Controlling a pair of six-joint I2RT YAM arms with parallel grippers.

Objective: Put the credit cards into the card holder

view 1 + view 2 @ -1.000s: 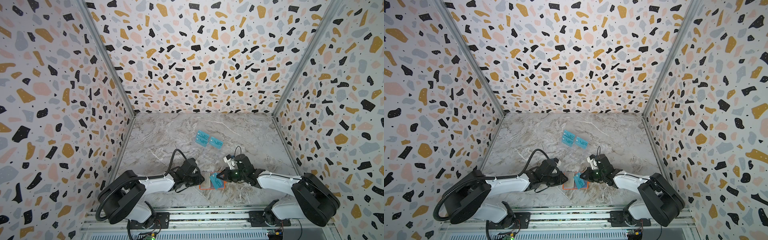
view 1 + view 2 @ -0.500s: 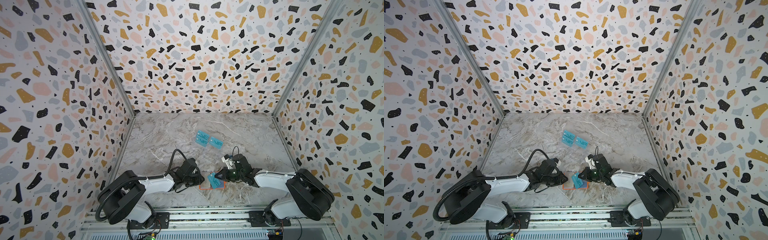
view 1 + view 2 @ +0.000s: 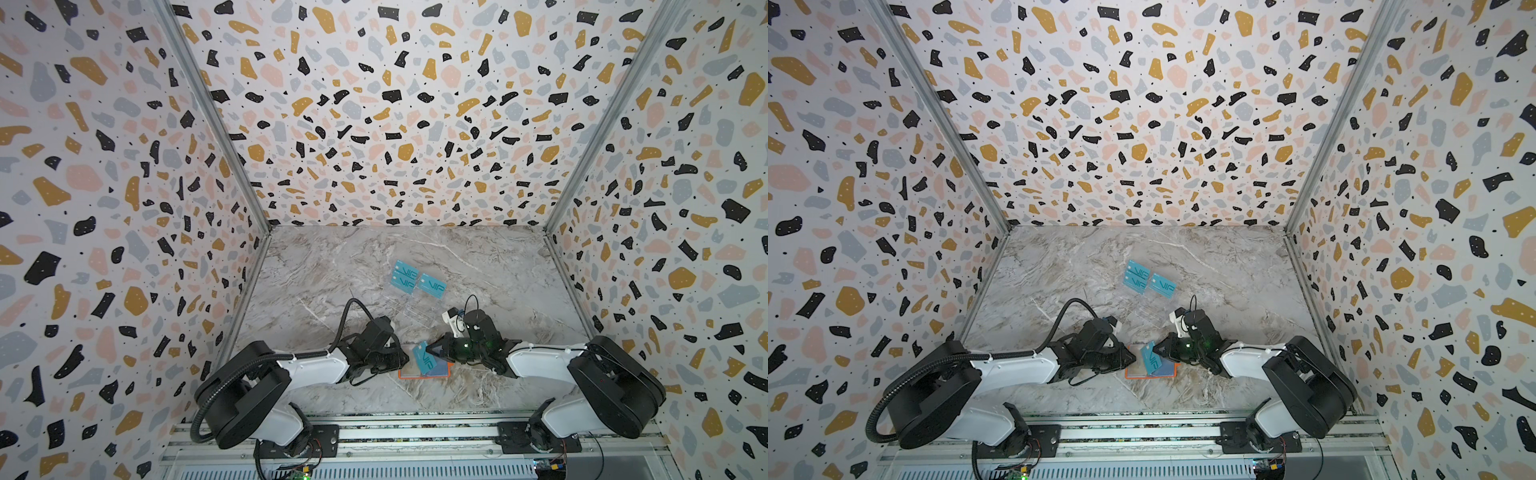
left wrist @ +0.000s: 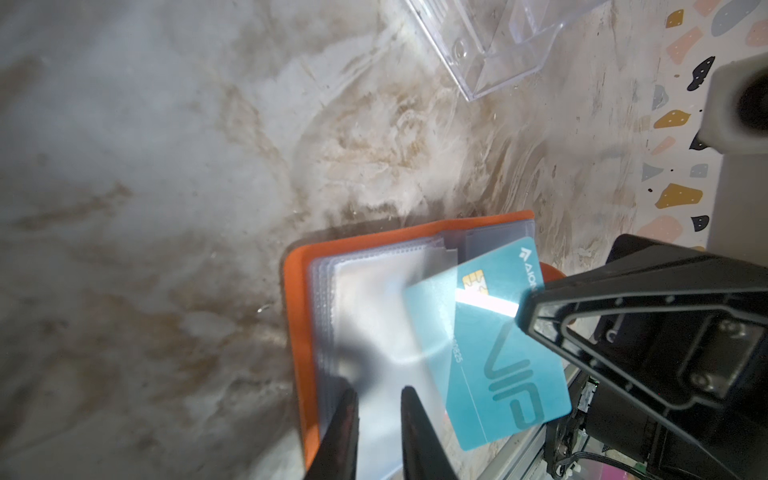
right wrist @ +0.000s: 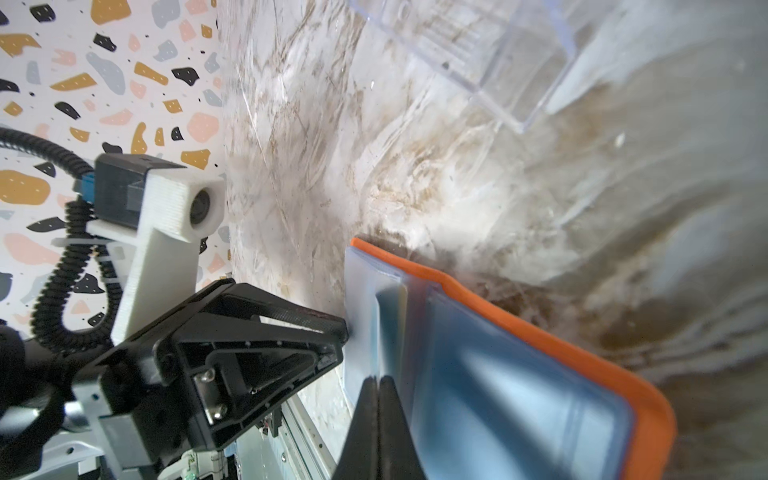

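Right gripper (image 3: pixel 433 349) holds a blue card (image 4: pixel 507 365) over the open orange card holder (image 3: pixel 422 376)
The card holder lies open on the marble worktop (image 3: pixel 353 257), near the front, between the two arms. The right gripper is clenched on one edge of the blue card, which tilts over the clear sleeves (image 4: pixel 374 299). The card says "VIP" in big letters, has a gold chip, and small white letters that start "AIO". The left gripper (image 3: pixel 404 359) is at the other side, its jaws a little apart at a sleeve's edge; I cannot tell if it pinches it. Farther back, three more blue "VIP" cards (image 3: pixel 432 286) rest on a clear rack (image 3: pixel 415 311)
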